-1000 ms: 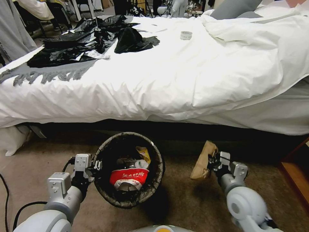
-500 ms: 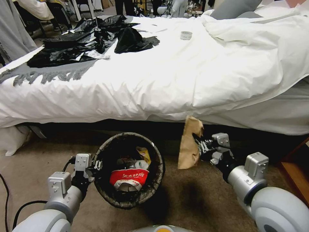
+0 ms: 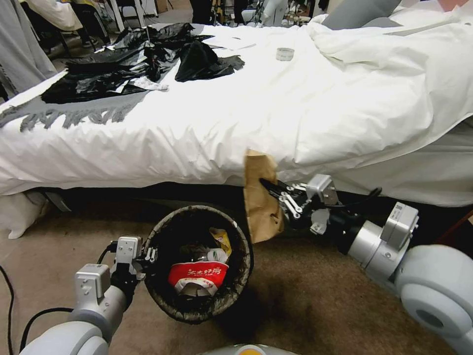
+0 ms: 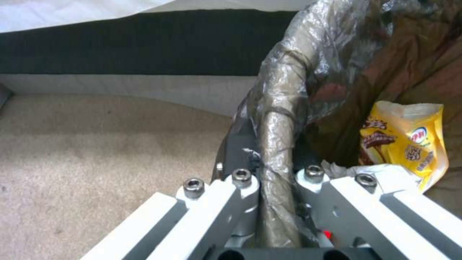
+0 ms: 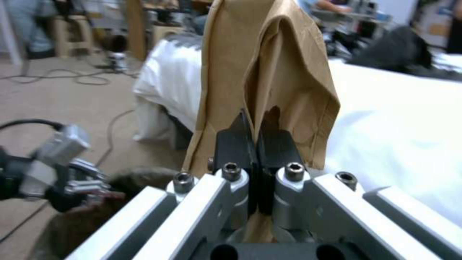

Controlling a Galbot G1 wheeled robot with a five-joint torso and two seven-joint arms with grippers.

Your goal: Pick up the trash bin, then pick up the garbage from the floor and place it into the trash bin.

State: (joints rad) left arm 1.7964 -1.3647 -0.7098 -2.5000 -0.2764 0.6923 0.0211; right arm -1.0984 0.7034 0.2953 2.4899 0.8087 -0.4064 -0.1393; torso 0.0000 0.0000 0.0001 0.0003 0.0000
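The trash bin (image 3: 162,296), round and lined with a dark bag, hangs just above the carpet at the bottom centre of the head view. My left gripper (image 3: 148,256) is shut on its left rim (image 4: 277,144). Inside lie a red packet (image 3: 197,273), a yellow snack wrapper (image 4: 409,141) and white scraps. My right gripper (image 3: 270,190) is shut on a brown paper bag (image 3: 261,197), a piece of the garbage, held upright in the air just right of the bin and above its rim. The right wrist view shows the black fingers pinching the brown paper bag (image 5: 269,72).
A bed with a white duvet (image 3: 276,108) fills the space behind, its dark underside (image 3: 123,195) right behind the bin. Black plastic bags (image 3: 138,64) lie on the bed. A wooden piece of furniture (image 3: 463,222) stands at the right. Carpet (image 3: 305,296) lies open in front.
My right gripper has lifted the brown paper bag off the carpet and carried it up and leftward toward the bin. The left gripper and the bin have barely moved.
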